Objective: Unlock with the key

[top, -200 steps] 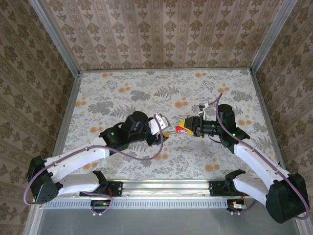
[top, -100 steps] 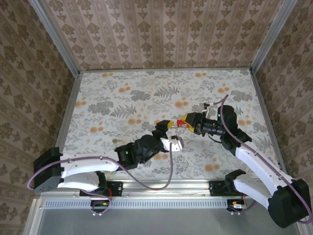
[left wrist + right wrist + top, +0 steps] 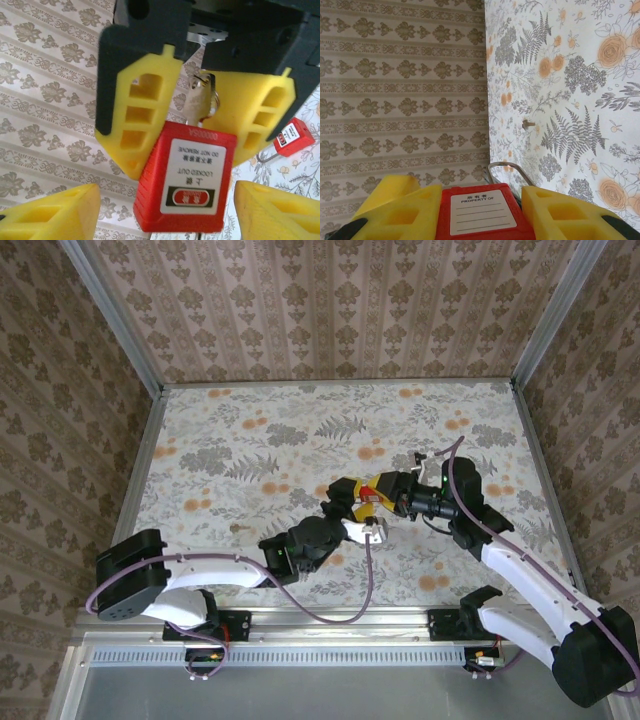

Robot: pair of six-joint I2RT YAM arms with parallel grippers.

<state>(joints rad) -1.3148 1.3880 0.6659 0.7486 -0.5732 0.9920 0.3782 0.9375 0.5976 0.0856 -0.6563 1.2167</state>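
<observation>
Top external: right gripper (image 3: 372, 496) pinches a red padlock (image 3: 373, 502) above mid-table, with the left gripper (image 3: 351, 503) right beside it. Left wrist: left fingers (image 3: 50, 215) are spread wide, and the key (image 3: 200, 97) is stuck in the padlock. Right wrist: padlock is clamped between yellow fingers (image 3: 560, 215).

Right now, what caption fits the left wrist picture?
Right pincer holds a red padlock, silver key just above it, facing the open left pincer.

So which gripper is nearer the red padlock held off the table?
Right. The right gripper is shut on the red padlock, a finger on each side. The left gripper is open in front of it, fingers apart from it.
</observation>
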